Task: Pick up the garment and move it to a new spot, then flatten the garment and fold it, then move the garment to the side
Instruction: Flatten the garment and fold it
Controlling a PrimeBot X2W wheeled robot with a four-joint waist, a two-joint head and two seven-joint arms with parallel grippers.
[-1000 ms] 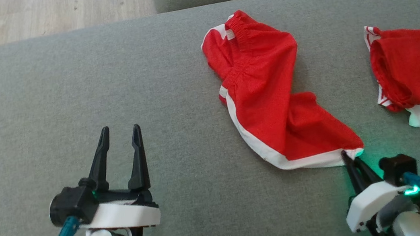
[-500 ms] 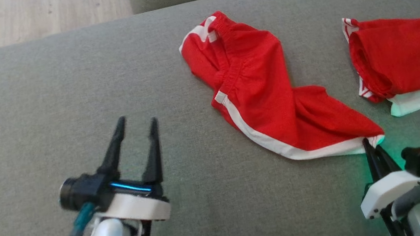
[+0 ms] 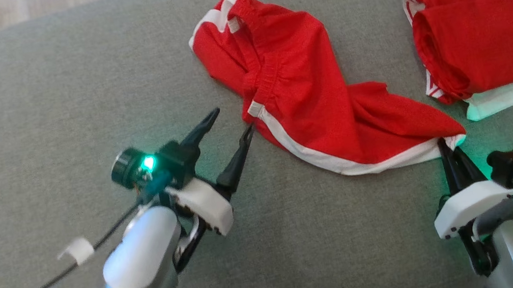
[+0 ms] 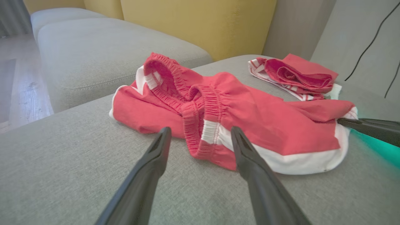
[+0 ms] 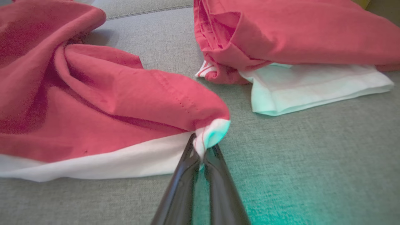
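Red shorts [image 3: 310, 102] with white trim are lying crumpled on a grey sofa cushion [image 3: 32, 94], just beside a folded red garment [image 3: 487, 49] and apart from it. The white hem corner [image 5: 212, 132] of the shorts, on the side nearest the folded garment, is being pinched between the pressed-together fingers of the right gripper [image 3: 444, 146], and the cloth is being drawn to a point there. The left gripper [image 3: 234, 119] is being held with its fingers spread at the edge of the shorts farthest from the folded garment, its tips just beside the elastic waistband [image 4: 203, 109]; whether they are touching cloth cannot be told. A white cloth [image 3: 508, 98] is lying under the folded garment.
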